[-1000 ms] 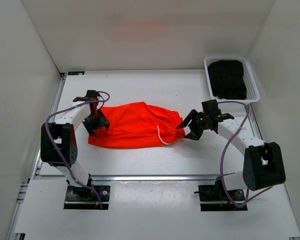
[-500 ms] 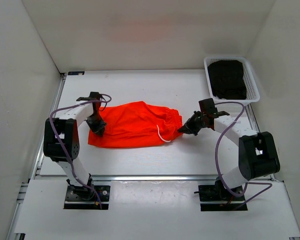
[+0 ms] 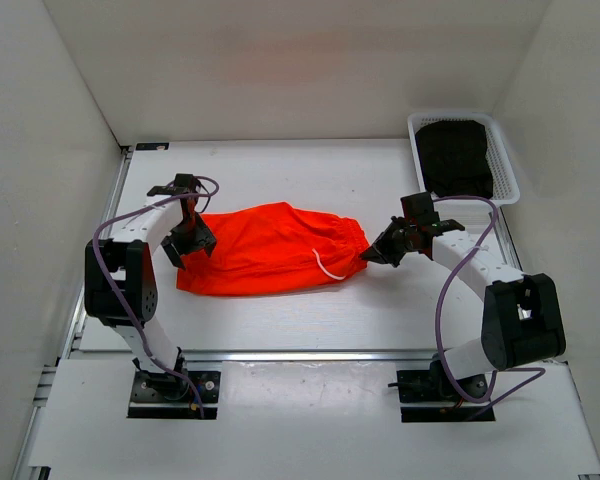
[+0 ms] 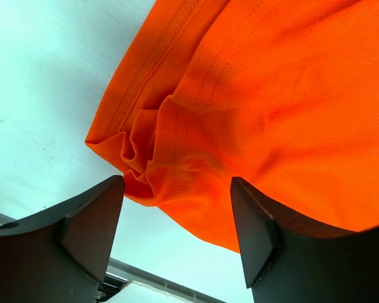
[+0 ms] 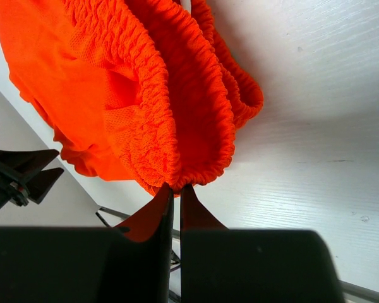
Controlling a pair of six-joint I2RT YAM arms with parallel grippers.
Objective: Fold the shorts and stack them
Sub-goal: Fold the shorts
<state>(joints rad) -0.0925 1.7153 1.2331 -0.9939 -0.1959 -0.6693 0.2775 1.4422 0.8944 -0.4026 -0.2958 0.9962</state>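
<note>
Top external view gives me the layout: the shorts [image 3: 270, 250] lie flattish on the table [image 3: 310, 180], off to the left of the white basket [image 3: 500, 150] and nearer the arm bases than it. Their long axis runs crosswise. The gathered waistband [image 5: 177, 95] is at the end toward the basket and the leg hems are at the end away from it. A loop of white drawstring [image 3: 325, 268] sits on the fabric near the waistband end.

The right gripper [image 5: 175, 189] is at the basket-side end. Its fingers are pressed nearly together on the outer edge of the elastic, so I take it to be pinching the shorts there.

The left gripper [image 4: 177, 221] hangs at the end farthest from the basket. Its fingers are spread wide, with a bunched hem corner just beyond the tips and between their lines, and they grip nothing.

To my eye the fold depends on that corner. It lies straight ahead of the spread fingers, so the left arm only has to go forward and close. A dark cloth [image 3: 455, 158] already lies in the basket.
</note>
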